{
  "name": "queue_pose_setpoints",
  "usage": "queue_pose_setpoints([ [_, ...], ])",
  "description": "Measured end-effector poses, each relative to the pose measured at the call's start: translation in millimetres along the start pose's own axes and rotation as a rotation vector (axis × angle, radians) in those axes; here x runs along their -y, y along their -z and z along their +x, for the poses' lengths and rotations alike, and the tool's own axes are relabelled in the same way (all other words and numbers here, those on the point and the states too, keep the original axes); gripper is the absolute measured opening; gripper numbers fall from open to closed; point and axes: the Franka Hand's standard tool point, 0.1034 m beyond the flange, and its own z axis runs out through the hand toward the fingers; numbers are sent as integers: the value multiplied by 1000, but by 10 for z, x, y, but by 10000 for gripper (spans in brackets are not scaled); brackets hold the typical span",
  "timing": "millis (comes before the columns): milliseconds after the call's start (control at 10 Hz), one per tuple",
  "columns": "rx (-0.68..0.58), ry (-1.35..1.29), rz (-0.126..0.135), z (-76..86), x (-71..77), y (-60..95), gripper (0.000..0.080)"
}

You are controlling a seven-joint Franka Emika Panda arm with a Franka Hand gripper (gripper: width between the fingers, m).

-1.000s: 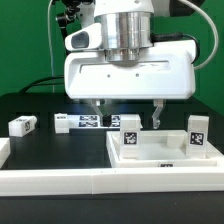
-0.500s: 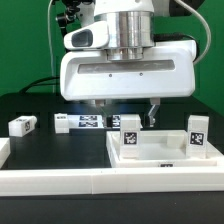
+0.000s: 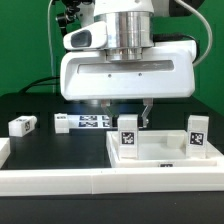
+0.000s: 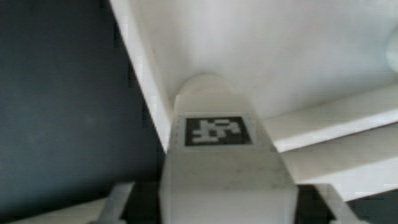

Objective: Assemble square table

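The arm is hanging straight down over the matte black table (image 3: 40, 148), its broad glossy white body filling the middle of the exterior view. The tool (image 3: 125, 112) is pinching an upright leg (image 3: 128, 138), a short white plastic block with a black-and-white square tag on its face. That leg is standing on the tabletop (image 3: 160, 162), a smooth white square slab with a raised rim, lying at about four o'clock in the exterior view. A second leg (image 3: 197, 137), also tagged, is standing at three o'clock from the first, well apart. A loose leg (image 3: 22, 126) is lying on the table at nine o'clock, with the marker board (image 3: 88, 122) between it and the tool. The long white border wall (image 3: 60, 180) is running along six o'clock. The wrist view is showing what the exterior one is partly hiding: both grey fingers (image 4: 118, 205) are sitting against the held leg's sides, and its rounded end is lying beside the tabletop's rim.
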Motion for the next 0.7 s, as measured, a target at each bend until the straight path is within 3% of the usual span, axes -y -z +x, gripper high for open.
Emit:
queue_pose_setpoints([
  [700, 18, -864, 13, -19, -1, -15, 291],
])
